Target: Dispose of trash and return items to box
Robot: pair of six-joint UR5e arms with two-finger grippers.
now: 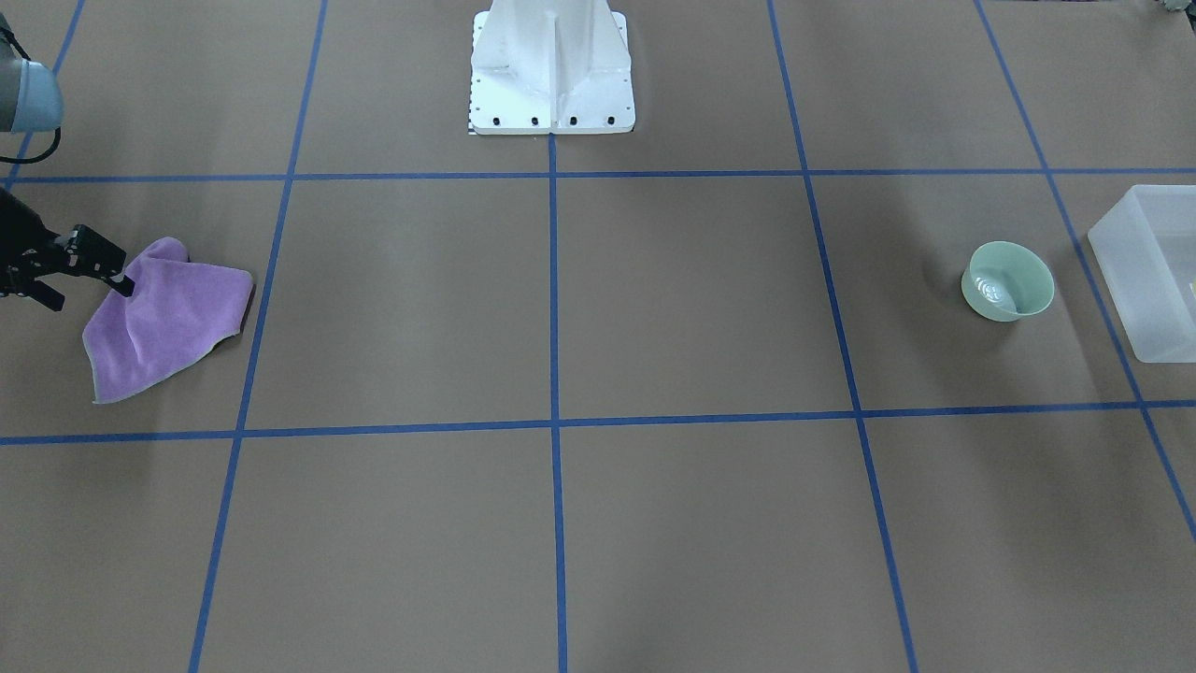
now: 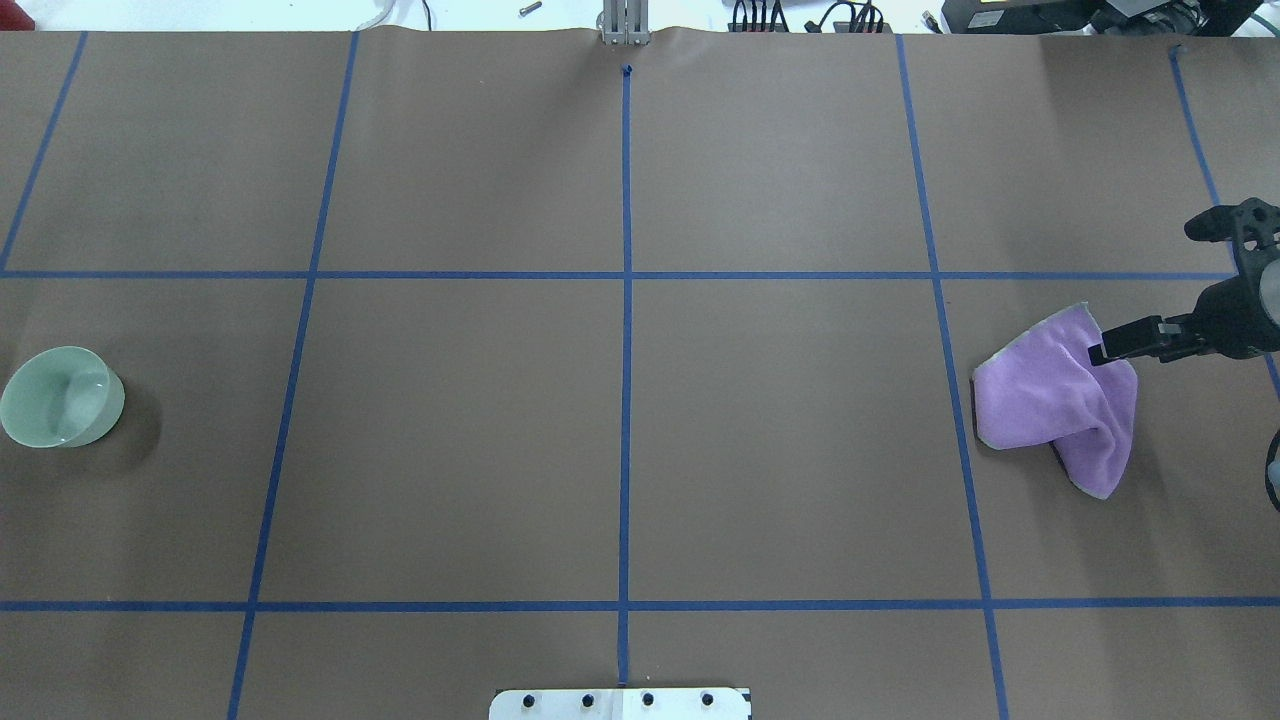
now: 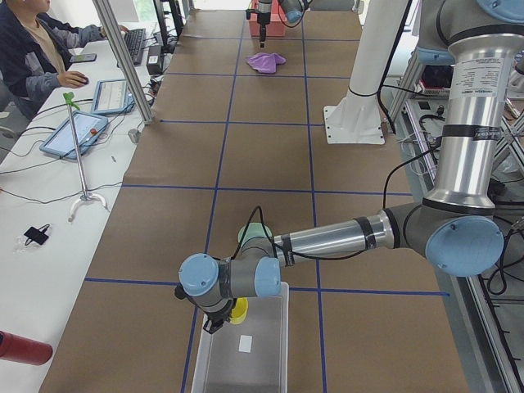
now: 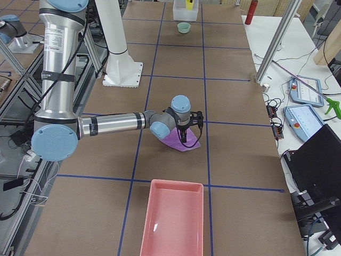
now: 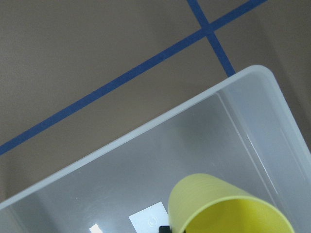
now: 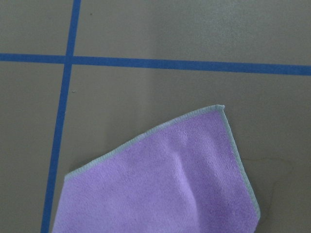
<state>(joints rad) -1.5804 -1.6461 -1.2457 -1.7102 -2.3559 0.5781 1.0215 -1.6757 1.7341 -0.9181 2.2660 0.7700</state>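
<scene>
My left gripper [image 3: 214, 323] is out of the front and overhead views. In the left wrist view the yellow cup [image 5: 228, 208] hangs tilted just below the camera, over the inside of the frosted box [image 5: 146, 131]; the gripper looks shut on it. The side view shows the cup [image 3: 238, 310] at the box's [image 3: 274, 344] far end. The mint-green bowl [image 1: 1007, 280] stands upright on the table beside the box [image 1: 1145, 280]. My right gripper [image 2: 1098, 353] is at the table's other end, open above a purple cloth [image 2: 1050, 400] that lies under it.
A pink tray [image 4: 173, 218] lies on the table near the cloth. The white robot base [image 1: 551, 75] stands at the table's middle edge. An operator [image 3: 33, 49] sits at a side desk with tablets [image 3: 74, 135].
</scene>
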